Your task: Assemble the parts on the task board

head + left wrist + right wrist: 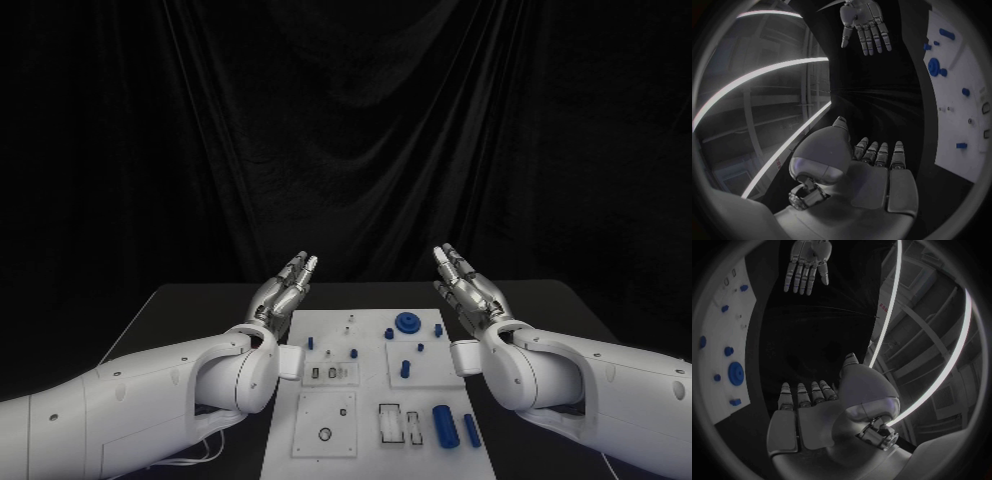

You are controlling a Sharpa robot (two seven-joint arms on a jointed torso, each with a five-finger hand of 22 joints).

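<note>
I see the white task board (378,395) flat mid-table, small blue parts (408,322) scattered on it: a round one at the far end, cylinders (444,423) lying near me.

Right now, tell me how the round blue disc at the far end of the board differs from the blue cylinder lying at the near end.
The round blue disc is flat and wide; the blue cylinder is long and lies on its side. The disc sits at the far end of the task board, between the two open hands; the cylinder lies at the near right, beside a thinner blue rod. Both are blue and untouched.
</note>
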